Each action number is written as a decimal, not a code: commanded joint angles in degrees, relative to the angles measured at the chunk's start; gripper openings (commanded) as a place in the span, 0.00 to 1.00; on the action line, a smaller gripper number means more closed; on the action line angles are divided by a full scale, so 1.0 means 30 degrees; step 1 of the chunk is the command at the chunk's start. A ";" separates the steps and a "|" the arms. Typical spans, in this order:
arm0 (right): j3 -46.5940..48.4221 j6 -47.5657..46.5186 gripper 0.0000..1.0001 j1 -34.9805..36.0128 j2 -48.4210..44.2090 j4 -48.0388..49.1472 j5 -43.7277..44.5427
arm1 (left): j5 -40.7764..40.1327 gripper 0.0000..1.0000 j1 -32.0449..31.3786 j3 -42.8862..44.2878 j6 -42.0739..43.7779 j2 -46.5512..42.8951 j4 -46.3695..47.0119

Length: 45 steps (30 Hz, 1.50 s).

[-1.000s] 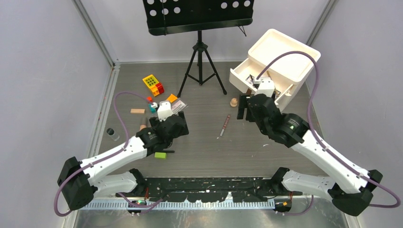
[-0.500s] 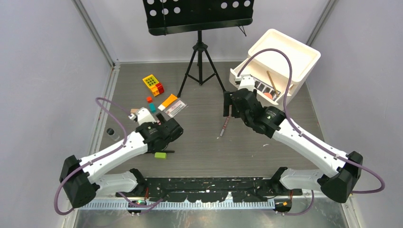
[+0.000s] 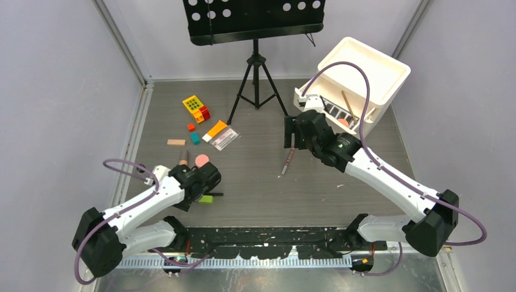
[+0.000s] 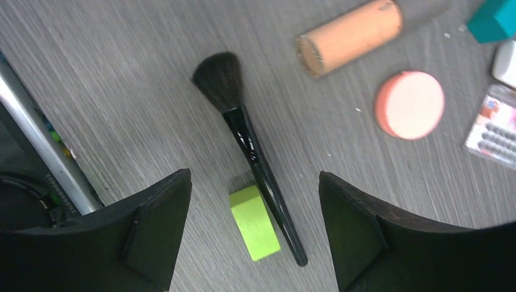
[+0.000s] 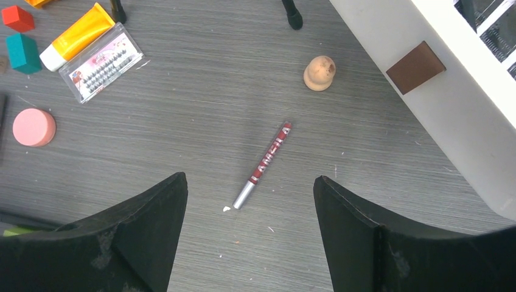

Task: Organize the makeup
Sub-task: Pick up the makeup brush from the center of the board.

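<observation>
Grey tabletop [image 3: 255, 176], left gripper [image 4: 254, 179] now nearer its base over black brush [image 4: 243, 131], right gripper [image 5: 249, 178] over red pencil [image 5: 268, 155], both wide, empty

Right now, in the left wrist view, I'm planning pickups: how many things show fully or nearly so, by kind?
Black brush: 1
Tan tube: 1
Pink round compact: 1
Green block: 1
Total: 4

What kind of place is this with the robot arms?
Probably a robot lab test booth: two white robot arms bolted to a grey wood-grain table, plain pale walls closing it in.
</observation>
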 commanded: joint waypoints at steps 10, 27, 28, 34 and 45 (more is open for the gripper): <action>-0.0018 0.0148 0.80 -0.0041 -0.1025 -0.0170 -0.0100 | 0.2217 0.75 0.4126 -0.2074 -0.0780 -0.0649 0.6102; -0.0049 0.0241 0.80 -0.0045 -0.1292 -0.0484 0.0171 | 0.4842 0.54 0.6111 -0.2832 0.0926 0.1747 0.8001; -0.0049 0.0277 0.80 -0.0030 -0.1318 -0.0491 0.0145 | 0.4897 0.52 0.6169 -0.2841 0.0993 0.1886 0.7979; -0.0056 0.0357 0.80 -0.0036 -0.1359 -0.0536 0.0159 | 0.5075 0.32 0.6459 -0.2893 0.1485 0.2489 0.8096; -0.0223 0.0391 0.80 -0.0021 -0.1745 -0.0551 0.0552 | 0.4821 0.00 0.6482 -0.3558 0.2653 0.1572 0.9327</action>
